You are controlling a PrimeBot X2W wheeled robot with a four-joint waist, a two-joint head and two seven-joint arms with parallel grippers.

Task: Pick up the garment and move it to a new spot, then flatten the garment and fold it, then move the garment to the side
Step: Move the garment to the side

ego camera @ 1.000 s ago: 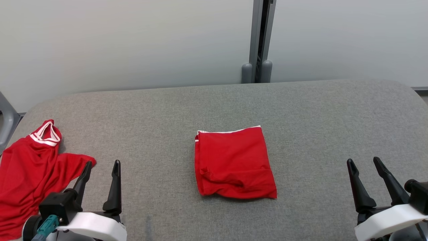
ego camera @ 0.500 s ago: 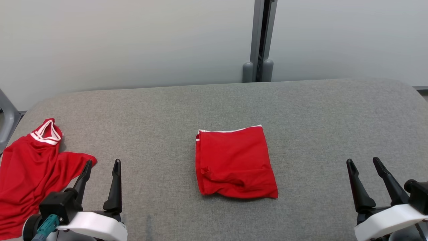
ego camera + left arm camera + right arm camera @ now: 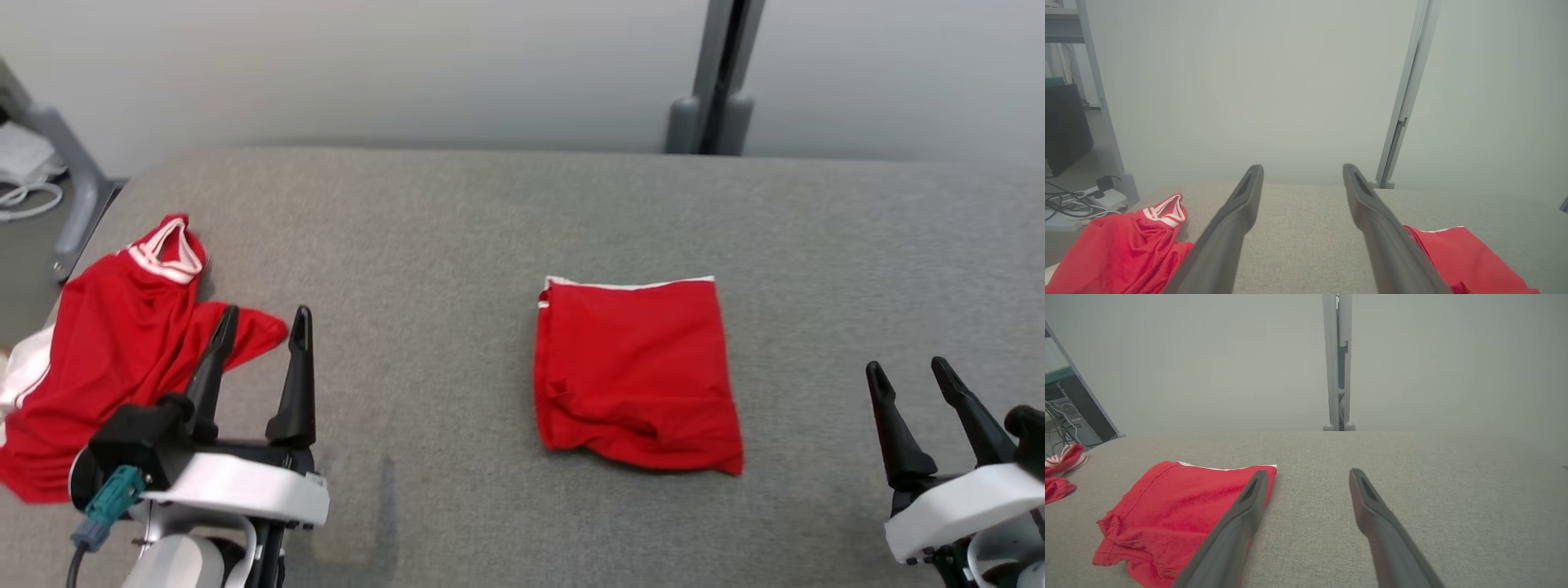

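Beyond — pale wall (image 3: 326,65); grey table (image 3: 490,204), folded garment (image 3: 633,376)

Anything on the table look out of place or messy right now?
The folded garment lies centred on the table, its near edge rumpled. A second red garment sits crumpled at the left edge, seemingly spilling over it.

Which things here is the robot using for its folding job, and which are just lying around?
For the job: crumpled red shirt with white collar trim; folded red cloth garment; open left gripper; open right gripper.
Lying about: tangled cables on the floor; grey metal post.
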